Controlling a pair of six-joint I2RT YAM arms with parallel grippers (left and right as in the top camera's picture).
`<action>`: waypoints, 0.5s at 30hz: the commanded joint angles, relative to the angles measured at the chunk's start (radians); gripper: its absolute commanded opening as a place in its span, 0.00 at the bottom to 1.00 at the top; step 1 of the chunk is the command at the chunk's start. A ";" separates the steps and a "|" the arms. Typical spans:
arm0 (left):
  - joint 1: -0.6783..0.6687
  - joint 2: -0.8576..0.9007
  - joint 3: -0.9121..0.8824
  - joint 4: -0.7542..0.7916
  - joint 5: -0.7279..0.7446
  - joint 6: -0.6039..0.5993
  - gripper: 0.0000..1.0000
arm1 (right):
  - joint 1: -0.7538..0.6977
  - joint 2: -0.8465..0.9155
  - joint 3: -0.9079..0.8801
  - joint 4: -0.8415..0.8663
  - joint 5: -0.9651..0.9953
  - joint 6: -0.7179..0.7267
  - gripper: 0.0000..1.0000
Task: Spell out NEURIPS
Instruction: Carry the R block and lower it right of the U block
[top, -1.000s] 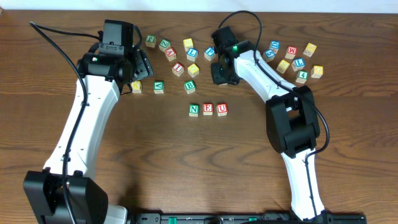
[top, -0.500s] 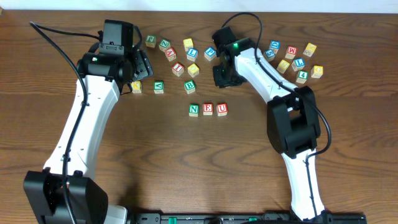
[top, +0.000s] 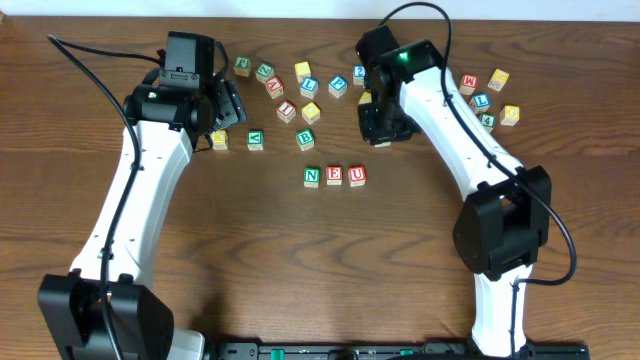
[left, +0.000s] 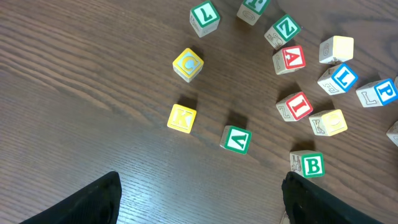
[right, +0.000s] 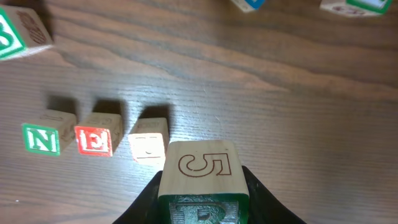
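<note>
Table (top: 250, 260): dark wood grain | left fingers (left: 87, 202): spread wide | right fingers (right: 264, 206): pinching R cube (right: 200, 169)

Left hand (left: 199, 208) spread wide; right hand (right: 203, 202) clamped in a grip.

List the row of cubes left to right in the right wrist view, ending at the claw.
Green N cube → red E cube → U cube, its face washed pale → cube marked 5, held in the right claw.
</note>
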 joint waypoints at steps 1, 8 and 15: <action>0.003 0.013 -0.001 0.000 0.002 0.006 0.82 | -0.002 0.006 -0.064 0.004 0.002 0.025 0.28; 0.003 0.013 -0.001 0.002 0.002 0.006 0.81 | -0.002 0.006 -0.223 0.077 0.001 0.058 0.28; 0.003 0.013 -0.001 0.002 0.002 0.006 0.81 | -0.001 0.006 -0.308 0.164 0.001 0.065 0.29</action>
